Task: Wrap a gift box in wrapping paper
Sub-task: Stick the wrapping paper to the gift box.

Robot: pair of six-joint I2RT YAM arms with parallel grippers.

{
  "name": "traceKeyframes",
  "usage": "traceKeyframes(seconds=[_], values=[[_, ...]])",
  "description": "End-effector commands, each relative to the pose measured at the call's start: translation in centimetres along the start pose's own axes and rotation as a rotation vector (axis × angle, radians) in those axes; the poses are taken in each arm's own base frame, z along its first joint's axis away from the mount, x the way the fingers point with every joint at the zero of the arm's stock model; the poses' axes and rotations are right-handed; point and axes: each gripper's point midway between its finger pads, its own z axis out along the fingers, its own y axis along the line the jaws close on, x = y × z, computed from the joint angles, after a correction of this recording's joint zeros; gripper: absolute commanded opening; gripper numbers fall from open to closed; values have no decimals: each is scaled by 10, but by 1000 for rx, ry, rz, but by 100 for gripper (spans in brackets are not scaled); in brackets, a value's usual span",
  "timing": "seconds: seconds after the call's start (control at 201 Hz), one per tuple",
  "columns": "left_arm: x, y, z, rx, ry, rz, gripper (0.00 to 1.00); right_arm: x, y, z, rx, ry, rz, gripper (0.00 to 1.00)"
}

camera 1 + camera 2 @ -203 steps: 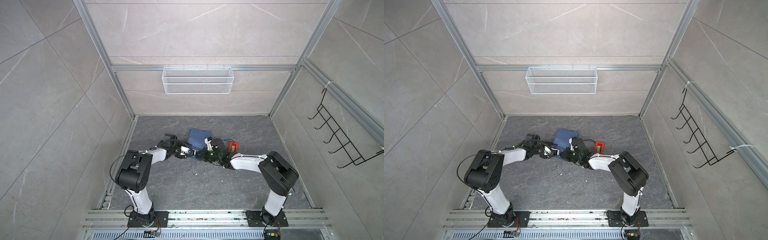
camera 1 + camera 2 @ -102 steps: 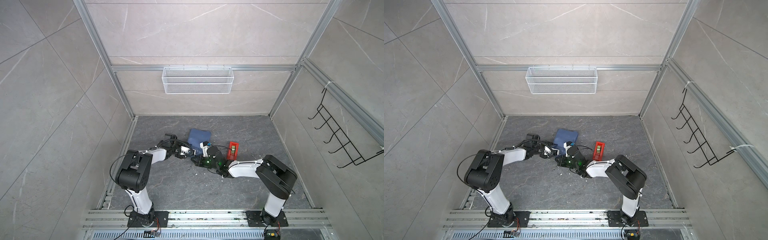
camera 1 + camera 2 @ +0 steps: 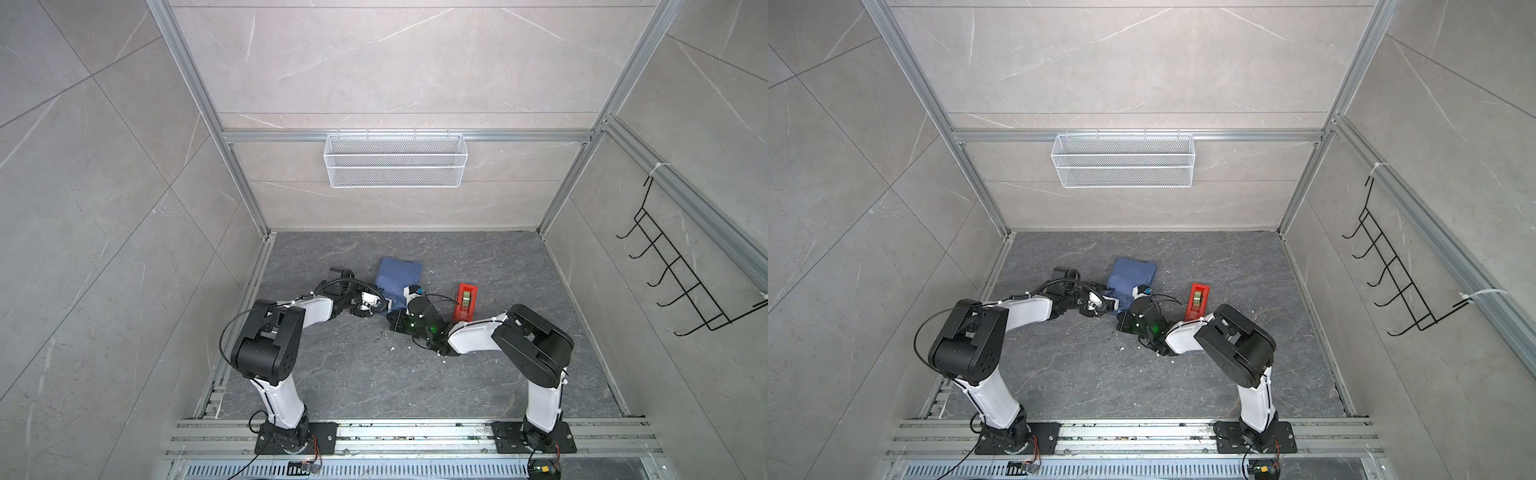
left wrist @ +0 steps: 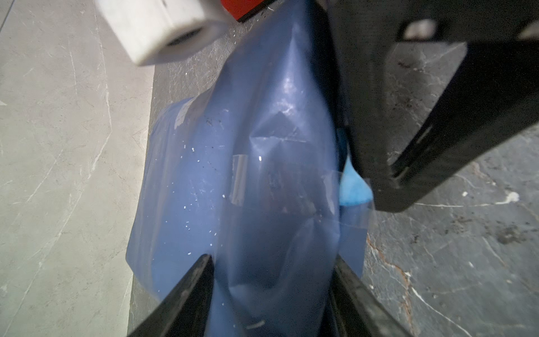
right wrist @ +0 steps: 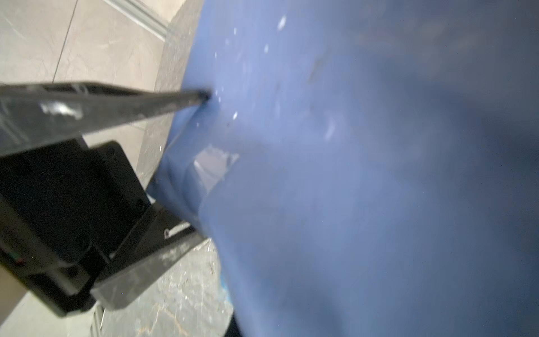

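Observation:
The wrapping paper (image 3: 398, 276) lies folded into a dark blue parcel on the grey floor, seen in both top views (image 3: 1131, 274). Clear tape (image 4: 239, 178) holds its folds, and the gift box is hidden inside. My left gripper (image 3: 384, 305) reaches in from the left. It is part open around the parcel's near end (image 4: 272, 262), one finger against each side. My right gripper (image 3: 401, 311) is shut and sits at the parcel's near right corner. Its black finger (image 4: 408, 131) rests beside a light blue paper flap (image 4: 354, 186). The right wrist view is filled by blue paper (image 5: 364, 175).
A red tape dispenser (image 3: 466, 301) stands just right of the parcel, close to the right forearm. A white wire basket (image 3: 395, 166) hangs on the back wall, and a black hook rack (image 3: 673, 282) on the right wall. White crumbs (image 3: 390, 348) dot the floor.
The right arm has come down a little and turned slightly, uncovering more of the red tape dispenser. The left arm and the parcel have stayed put.

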Motion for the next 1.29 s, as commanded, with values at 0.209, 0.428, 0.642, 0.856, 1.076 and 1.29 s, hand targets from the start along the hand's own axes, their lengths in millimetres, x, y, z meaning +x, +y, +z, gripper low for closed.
traceKeyframes(seconds=[0.209, 0.428, 0.642, 0.856, 1.076, 1.29], values=[[19, -91, 10, 278, 96, -185, 62, -4, 4, -8, -9, -50, -13, 0], [20, -92, 11, 282, 97, -185, 62, 6, 28, -3, -77, -26, -47, 0], [20, -93, 11, 286, 99, -181, 62, -3, 11, 18, 6, -64, -61, 0], [20, -93, 12, 287, 94, -182, 62, -21, -3, 11, 41, -156, -34, 0], [19, -93, 11, 282, 94, -176, 62, -4, -31, 9, 115, -106, -35, 0], [19, -87, 9, 267, 90, -183, 62, 15, -52, -2, 139, -70, -20, 0]])
